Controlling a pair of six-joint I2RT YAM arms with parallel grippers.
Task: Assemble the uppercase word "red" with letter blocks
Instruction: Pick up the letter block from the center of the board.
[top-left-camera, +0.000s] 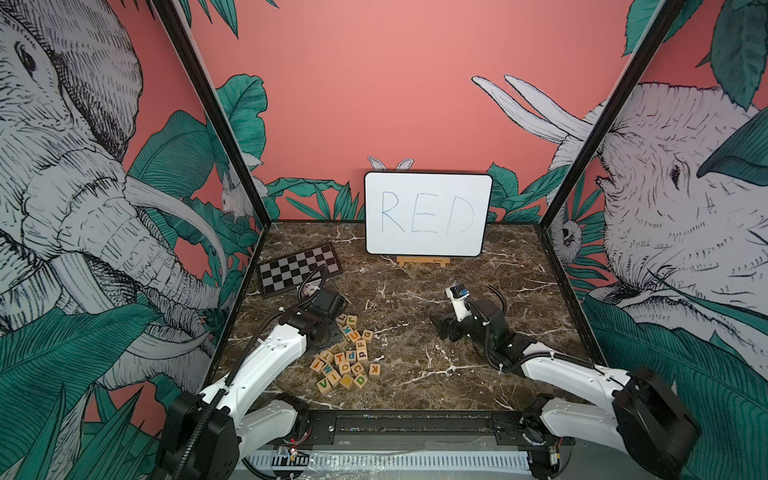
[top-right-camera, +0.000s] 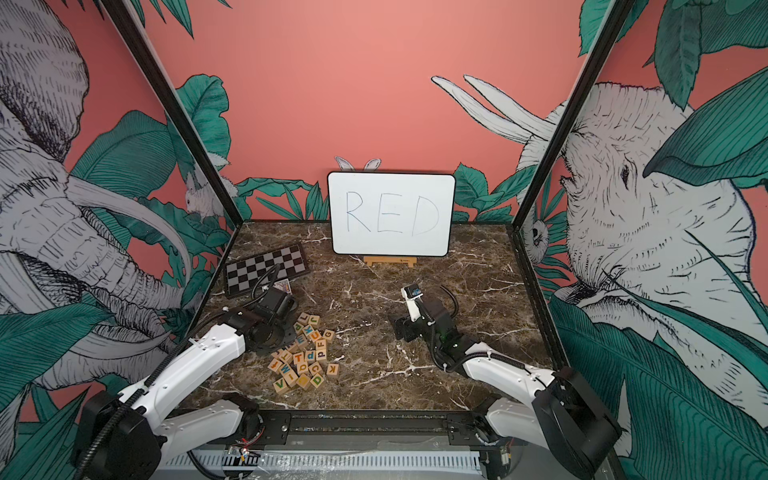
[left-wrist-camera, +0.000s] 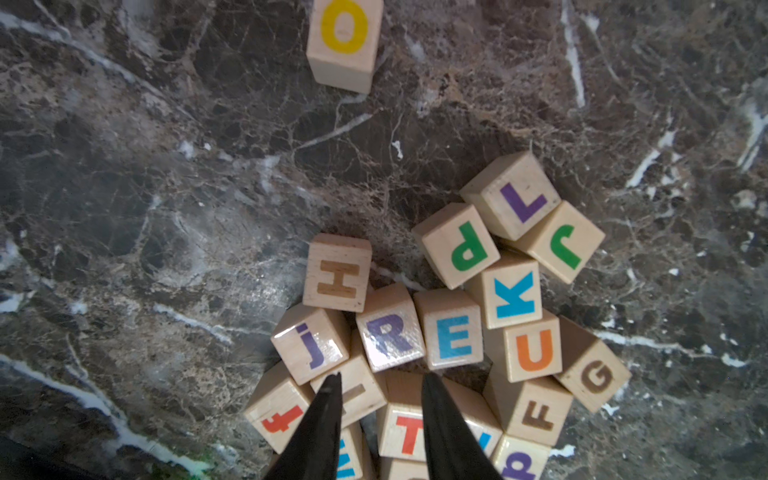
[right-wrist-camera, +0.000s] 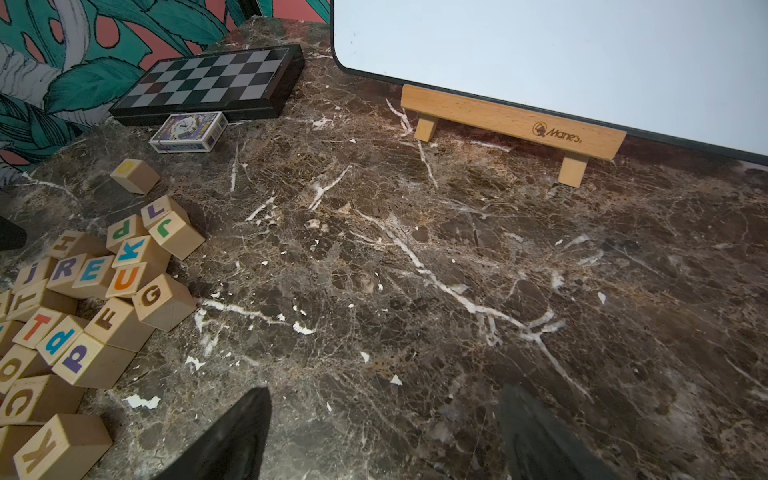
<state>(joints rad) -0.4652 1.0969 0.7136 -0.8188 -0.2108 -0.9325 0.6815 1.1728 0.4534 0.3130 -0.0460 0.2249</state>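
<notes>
Brown marble worktop (top-left-camera: 415, 316), left arm (top-left-camera: 274, 353) bent low over the letter blocks (top-left-camera: 349, 357), left pincer (left-wrist-camera: 380, 380) above them, grip unclear, right arm (top-left-camera: 557, 365) folded well apart, right pincer (right-wrist-camera: 386, 392) released.
</notes>
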